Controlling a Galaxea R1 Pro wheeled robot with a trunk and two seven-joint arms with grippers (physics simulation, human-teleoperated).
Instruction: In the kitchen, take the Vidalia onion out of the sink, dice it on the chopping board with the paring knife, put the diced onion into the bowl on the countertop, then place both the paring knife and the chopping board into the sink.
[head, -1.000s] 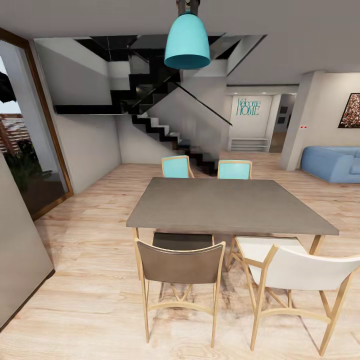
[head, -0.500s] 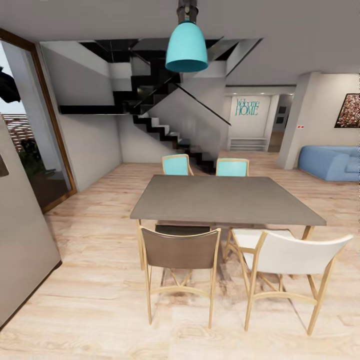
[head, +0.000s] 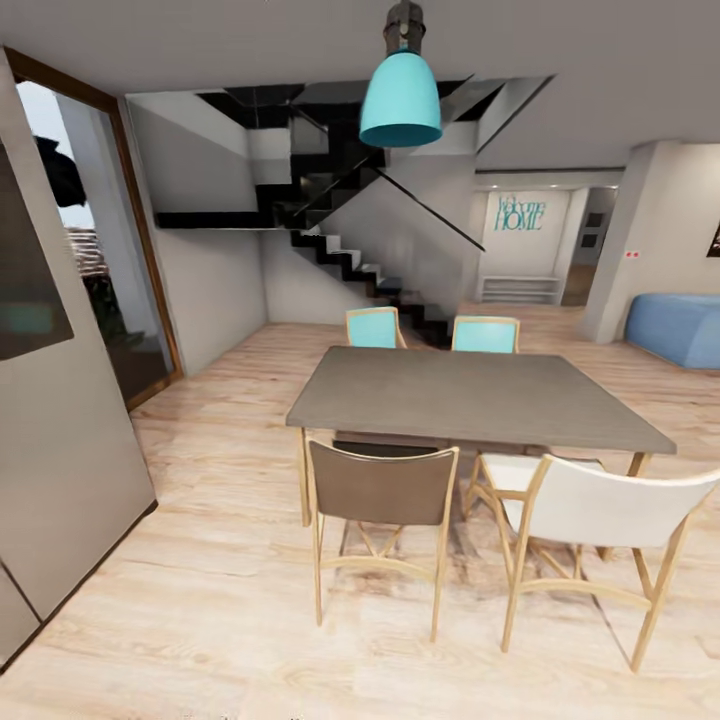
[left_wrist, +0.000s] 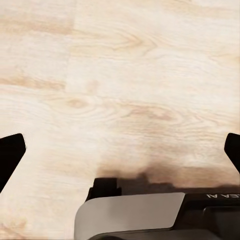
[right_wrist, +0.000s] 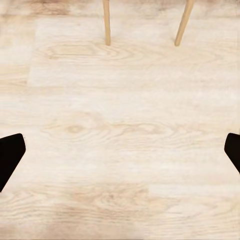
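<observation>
Pale wood-plank floor (head: 200, 560) runs through an open dining area, nothing from the kitchen job around. Matte grey rectangular table (head: 470, 395) sits with a brown-backed chair (head: 380, 490), a white one (head: 600, 505) and two teal ones behind, glossy teal lamp (head: 400, 100) overhead. Left gripper (left_wrist: 120, 150) and right gripper (right_wrist: 120, 150) both hang spread wide over bare planks, empty.

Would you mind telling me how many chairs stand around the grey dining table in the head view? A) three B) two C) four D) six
C: two turquoise chairs stand at the table's far side, and a brown chair and a white chair at the near side.
</observation>
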